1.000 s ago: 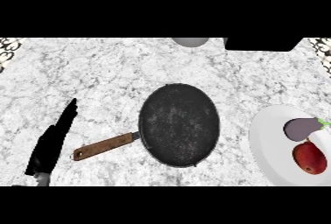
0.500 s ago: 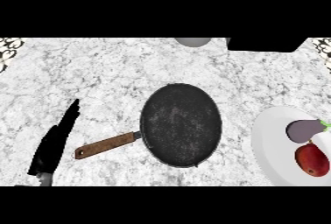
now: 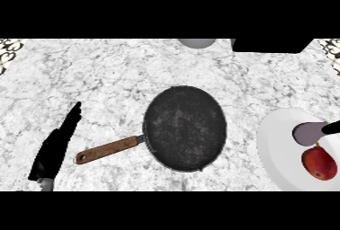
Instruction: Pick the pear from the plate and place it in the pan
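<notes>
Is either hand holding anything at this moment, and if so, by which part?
Nothing is held. The left hand is open at the left; the pear lies untouched on the plate.

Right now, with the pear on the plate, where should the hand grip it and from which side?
Probably from above, fingers around the middle of the pear. It lies flat on the plate, its top exposed. The right hand, just entering at the view's right edge, is nearest.

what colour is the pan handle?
Brown, wood-like, on the pan handle; the pan itself is black. Head view shows it best.
</notes>
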`<action>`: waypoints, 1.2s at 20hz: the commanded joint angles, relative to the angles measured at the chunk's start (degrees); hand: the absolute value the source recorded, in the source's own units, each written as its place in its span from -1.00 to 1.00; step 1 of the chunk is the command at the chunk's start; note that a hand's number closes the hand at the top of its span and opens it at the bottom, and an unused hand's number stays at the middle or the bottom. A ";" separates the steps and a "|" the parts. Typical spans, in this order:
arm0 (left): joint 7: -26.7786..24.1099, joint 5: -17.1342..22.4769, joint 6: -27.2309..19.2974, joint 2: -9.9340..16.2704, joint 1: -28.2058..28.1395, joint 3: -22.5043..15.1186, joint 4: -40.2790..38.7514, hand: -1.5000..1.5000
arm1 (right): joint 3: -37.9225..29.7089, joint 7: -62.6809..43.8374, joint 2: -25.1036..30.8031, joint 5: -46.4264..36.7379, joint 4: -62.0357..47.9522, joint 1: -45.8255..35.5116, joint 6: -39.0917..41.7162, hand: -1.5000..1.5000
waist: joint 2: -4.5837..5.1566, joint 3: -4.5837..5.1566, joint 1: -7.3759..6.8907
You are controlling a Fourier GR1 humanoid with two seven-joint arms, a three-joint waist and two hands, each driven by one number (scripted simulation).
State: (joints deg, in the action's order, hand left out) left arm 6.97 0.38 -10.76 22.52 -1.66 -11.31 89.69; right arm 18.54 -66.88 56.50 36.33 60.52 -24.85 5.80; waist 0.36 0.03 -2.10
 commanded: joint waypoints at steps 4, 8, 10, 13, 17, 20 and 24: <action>-0.05 -0.10 0.56 0.85 -1.41 1.60 0.58 0.00 | 4.52 -13.78 -1.57 1.87 -2.34 -3.98 4.85 -1.00 | -0.21 0.06 0.80; 1.57 -1.29 -0.15 -0.87 -0.50 0.44 1.30 0.00 | 7.17 -12.47 -4.22 0.73 -4.86 -4.91 3.42 -1.00 | -0.23 0.02 1.12; 3.06 -1.85 -0.56 -1.19 0.09 0.41 1.92 0.00 | 7.40 -11.94 -4.62 0.72 -7.81 -6.21 3.93 -1.00 | -0.15 -0.01 0.93; 1.53 -1.19 0.79 -0.82 -0.41 1.16 2.02 0.00 | 7.49 -10.90 -3.74 2.60 -8.69 -5.29 6.23 -1.00 | -0.25 -0.01 1.33; 0.54 -2.19 0.54 -1.25 -2.20 0.89 2.31 0.00 | 10.27 -11.59 -6.48 2.37 -6.24 -4.12 2.25 -1.00 | -0.39 0.02 1.56; -0.74 -2.82 0.26 -1.76 -4.02 1.12 2.13 0.00 | 10.09 -11.17 -6.67 3.02 -7.05 -4.82 2.67 -1.00 | -0.38 0.01 1.38; 0.93 -1.80 1.74 -1.28 -1.90 2.63 1.77 0.00 | 11.52 -11.25 -8.23 2.28 -7.71 -5.48 1.26 -1.00 | -0.30 0.01 1.44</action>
State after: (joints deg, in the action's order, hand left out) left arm 7.99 -1.23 -9.42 21.54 -3.52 -9.09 91.71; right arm 29.59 -67.60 50.49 38.75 53.75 -28.59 6.73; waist -0.10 0.23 -0.54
